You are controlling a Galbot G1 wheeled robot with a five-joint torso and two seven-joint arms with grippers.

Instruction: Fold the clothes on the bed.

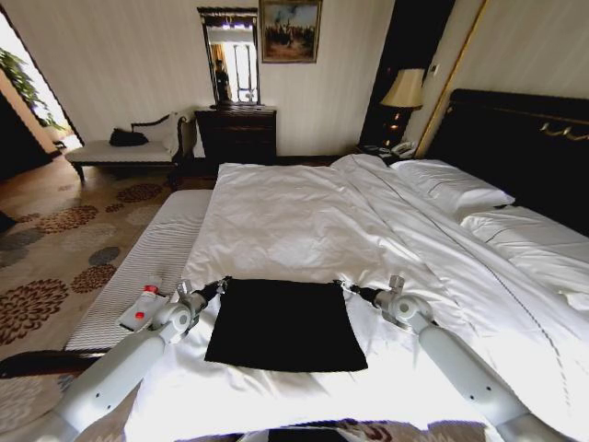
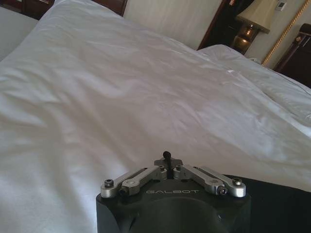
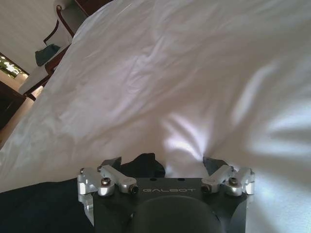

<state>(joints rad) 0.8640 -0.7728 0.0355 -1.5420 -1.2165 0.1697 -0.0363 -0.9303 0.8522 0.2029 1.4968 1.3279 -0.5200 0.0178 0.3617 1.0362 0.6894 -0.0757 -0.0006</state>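
The clothes (image 1: pixel 285 324), a black T-shirt, lie flat as a folded rectangle on the white duvet at the foot of the bed (image 1: pixel 304 221). My left gripper (image 1: pixel 222 286) sits at the shirt's far left corner. In the left wrist view the left gripper (image 2: pixel 166 156) is shut, with a small black tuft at its tips and the shirt (image 2: pixel 277 204) beside it. My right gripper (image 1: pixel 348 288) is at the far right corner. In the right wrist view the right gripper (image 3: pixel 163 162) is open, and a bump of the black fabric (image 3: pixel 143 165) rises between its fingers.
A grey striped bench (image 1: pixel 156 262) runs along the bed's left side, with a red-and-white packet (image 1: pixel 138 311) on it. Pillows (image 1: pixel 451 187) and a dark headboard (image 1: pixel 525 138) are at the right. A chaise (image 1: pixel 129 150), dresser (image 1: pixel 236 133) and lamp (image 1: pixel 403 90) stand by the far wall.
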